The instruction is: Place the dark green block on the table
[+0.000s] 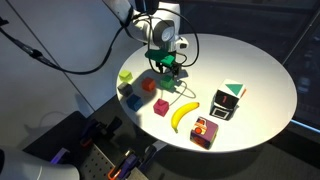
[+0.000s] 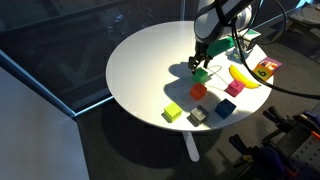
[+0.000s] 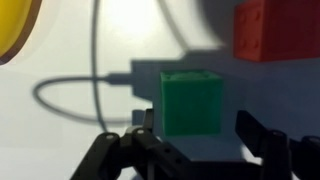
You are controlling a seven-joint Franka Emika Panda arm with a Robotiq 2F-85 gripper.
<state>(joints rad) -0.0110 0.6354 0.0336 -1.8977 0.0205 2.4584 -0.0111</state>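
Gripper (image 3: 195,120): jaws spread wide, clamping nothing. Two black fingers (image 3: 262,140) rise from the bottom edge of the wrist view, one on each side of the small dark green plastic cube (image 3: 192,102). There is a clear gap on the cube's right side. The left gap is narrower, but there is no contact there.

Dark green cube: at frame centre in the wrist view, square-on and upright, apparently resting on the smooth white round table top (image 3: 60,55). It sits directly under the gripper in both exterior views (image 1: 168,70) (image 2: 201,73).

Wrist view, outward:
- red studded plastic brick (image 3: 275,30) at upper right, apart from the green cube
- curved yellow banana (image 3: 14,30), cut off at the upper left edge
- thin dark looping line (image 3: 60,108) left of centre; cable or shadow, cannot tell

Exterior view with the table (image 1: 260,70) filling the centre:
- gripper (image 1: 166,64) just above centre
- red brick (image 1: 147,85) below-left of it, magenta cube (image 1: 161,106) lower still
- lime yellow-green cube (image 1: 127,76) and blue cube (image 1: 135,100) near the left rim
- banana (image 1: 183,115) at lower centre
- black box with white-and-teal top (image 1: 228,100) at right
- small multicoloured carton (image 1: 205,131) near the bottom rim

Exterior view with the table (image 2: 140,70) seen from further off:
- gripper (image 2: 200,62) at upper right
- red brick (image 2: 198,90) just beneath the green cube
- banana (image 2: 243,76) to their right
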